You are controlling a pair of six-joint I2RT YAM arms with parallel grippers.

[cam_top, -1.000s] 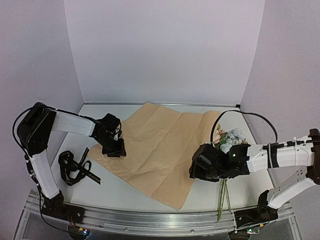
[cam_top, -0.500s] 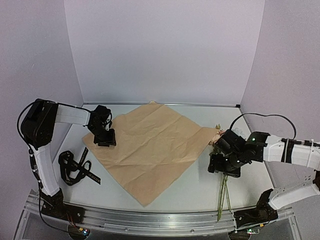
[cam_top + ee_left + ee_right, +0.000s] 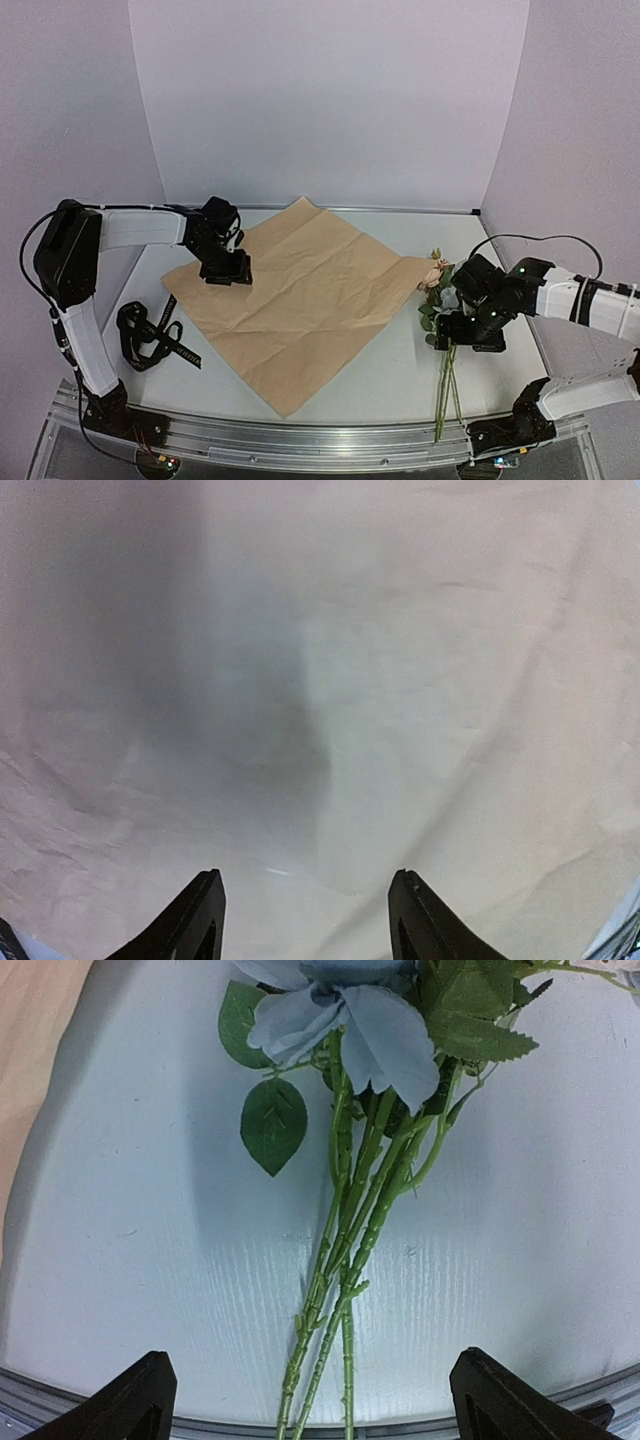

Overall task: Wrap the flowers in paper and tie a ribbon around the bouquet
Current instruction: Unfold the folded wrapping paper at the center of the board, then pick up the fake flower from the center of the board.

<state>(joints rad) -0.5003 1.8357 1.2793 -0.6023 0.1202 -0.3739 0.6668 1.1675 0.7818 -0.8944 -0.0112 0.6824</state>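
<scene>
**Scene from above, left to right.** The ribbon [image 3: 150, 335] lies in a loose black heap on the table [image 3: 400, 375], one end right by the paper's left edge and untouched.

My left gripper [image 3: 228, 272] hangs over the left corner of the paper [image 3: 300, 290]. Its wrist view shows the fingers spread, with nothing pinched and only creased tan sheet beneath.

A second ago the sheet reached further right, with my right arm over its near-right edge. Now it lies flat as a diamond at mid-table, tan face up, and both grippers have opened. I judge the spreading step finished, so the sheet is ready to receive the stems.

The flowers [image 3: 445, 290] lie on the bare table just beside the paper's right corner, blooms toward the back and stems toward me.

My right gripper [image 3: 470, 330] has pulled back over them. In its wrist view the fingers [image 3: 140, 1400] stand at full spread, and the green stems run up between them, below and untouched. I judge that a straight descent would straddle the stems for the pick.
</scene>
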